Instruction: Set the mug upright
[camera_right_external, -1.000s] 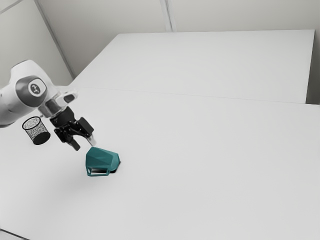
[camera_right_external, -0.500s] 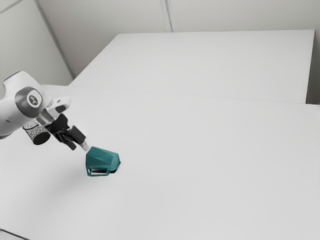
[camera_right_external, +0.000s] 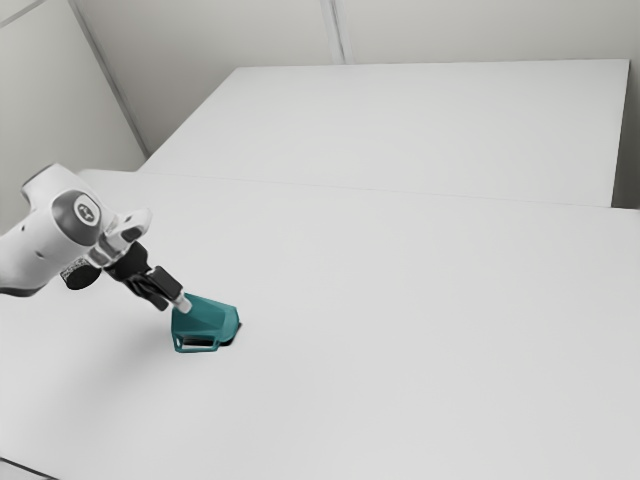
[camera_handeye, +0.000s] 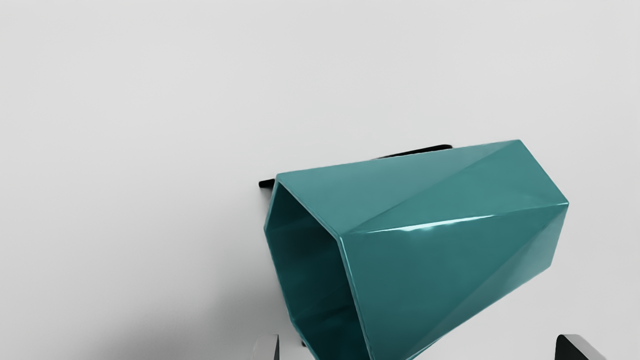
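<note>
The pincer (camera_right_external: 176, 304) stands wide open, its two fingertips (camera_handeye: 268, 348) well apart in the wrist view, and it has hold of nothing. In the exterior view it slants down toward the desk (camera_right_external: 400, 320) at the mouth end of the teal mug (camera_right_external: 208, 318), one fingertip overlapping the mug's edge; whether they touch cannot be told.

The mug lies on its side on the desk, in the exterior view's left part, just beside the pincer. Its open mouth (camera_handeye: 310, 270) faces the exterior view's left, the side the arm comes from, and its narrower base end points toward the exterior view's right. The body is faceted, and the handle (camera_right_external: 197, 348) sits along its near side. A thin black object shows from under the mug.

Behind the pincer, the white and grey arm (camera_right_external: 60, 225) reaches in from the exterior view's left. Past its far side is a dark, speckled container (camera_right_external: 79, 275), mostly hidden by the arm. At the far side of the scene a broad white slab (camera_right_external: 430, 125) stretches before pale grey walls (camera_right_external: 200, 35).
</note>
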